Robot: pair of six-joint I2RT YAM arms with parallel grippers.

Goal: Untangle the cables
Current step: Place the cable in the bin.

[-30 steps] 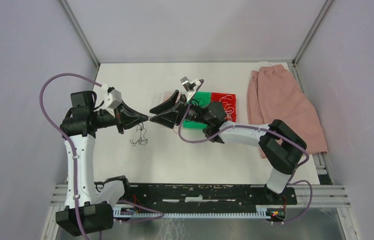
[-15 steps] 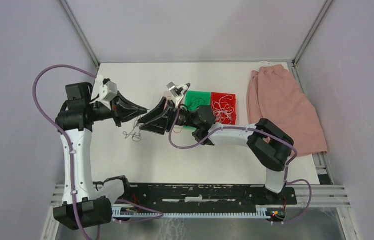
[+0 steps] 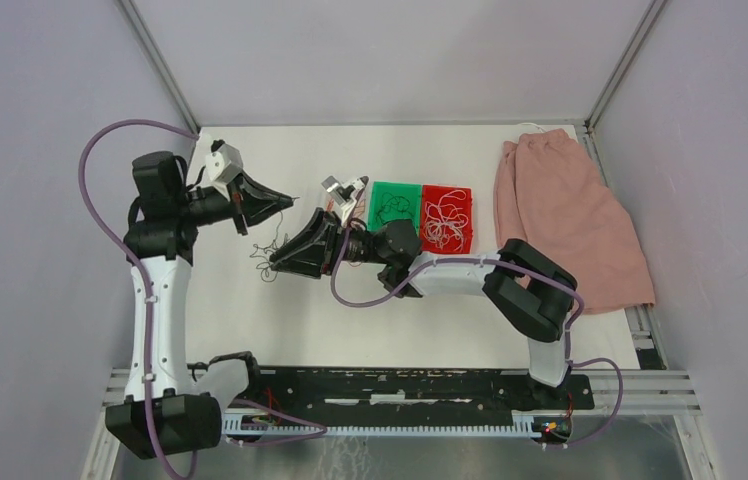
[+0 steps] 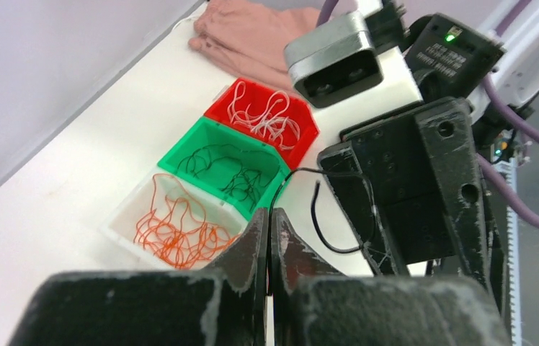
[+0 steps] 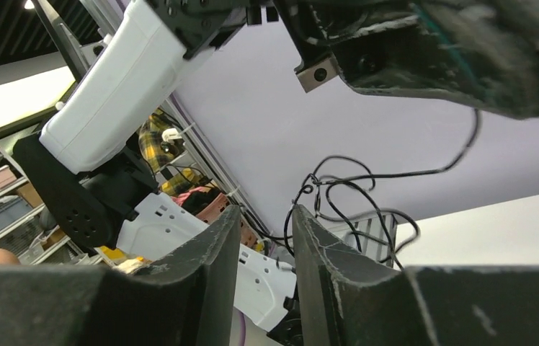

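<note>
- The white bench (image 3: 430, 320) stands between pale lilac walls (image 3: 50, 80), with a pink cloth (image 3: 560, 210) lying at its right.
- The cables (image 3: 272, 252), a black clump, hang lengthwise toward the near edge from the left hand (image 3: 290, 203), which is pinched on one strand.
- The right hand (image 3: 268, 266), narrowly parted, is just beside the clump.

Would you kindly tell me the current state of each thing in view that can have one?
Left end effector: shut on the thin black tangled cables.
Right end effector: slightly open, holding nothing.
Thin black tangled cables: knotted clump, dangling.
Red plastic bin: holds white wires.
Green plastic bin: holds black wires.
White plastic bin: holds orange wires.
Pink cloth: lying crumpled, not held.
</note>
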